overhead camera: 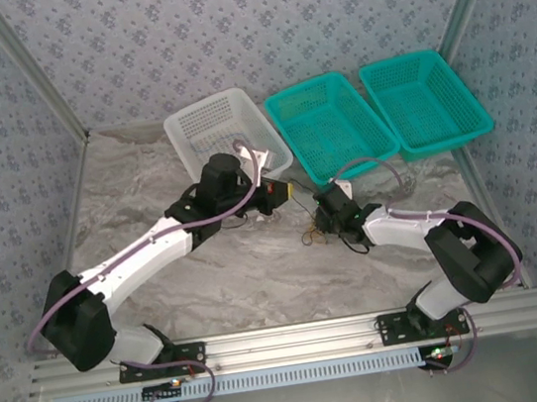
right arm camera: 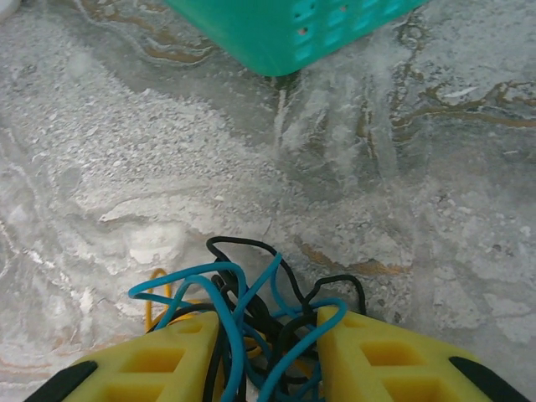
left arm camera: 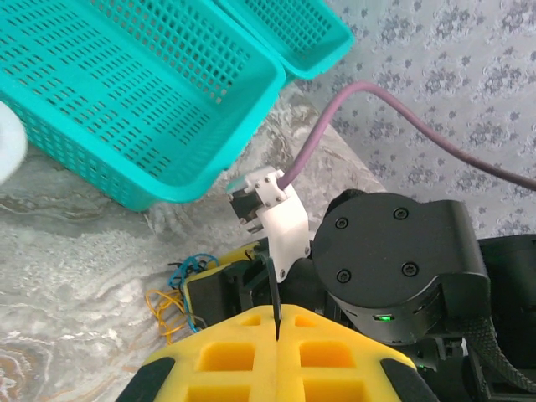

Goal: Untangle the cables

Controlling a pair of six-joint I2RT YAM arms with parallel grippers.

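The left gripper, bottom centre of the left wrist view, has its yellow fingers pressed together. A black cable rises straight out of the seam between them, so they look clamped on it.

The right gripper, bottom centre of its own view, has its fingers apart with the cables in the gap. The blue and black strands loop between the inner faces, and one yellow loop shows at the lower left. The fingers cover the lower part of the tangle.

From above, the cables lie on the marbled cloth at centre frame, just below the right gripper and between the two arms.

In the left wrist view, blue and yellow loops show at lower left. The rest is hidden behind the right arm's black wrist housing, which has a small green light, and behind a white bracket. A purple lead runs from the bracket towards the right edge.

A white basket stands at upper centre of the top view, with two teal baskets to its right. The nearer teal one sits just above the right gripper.
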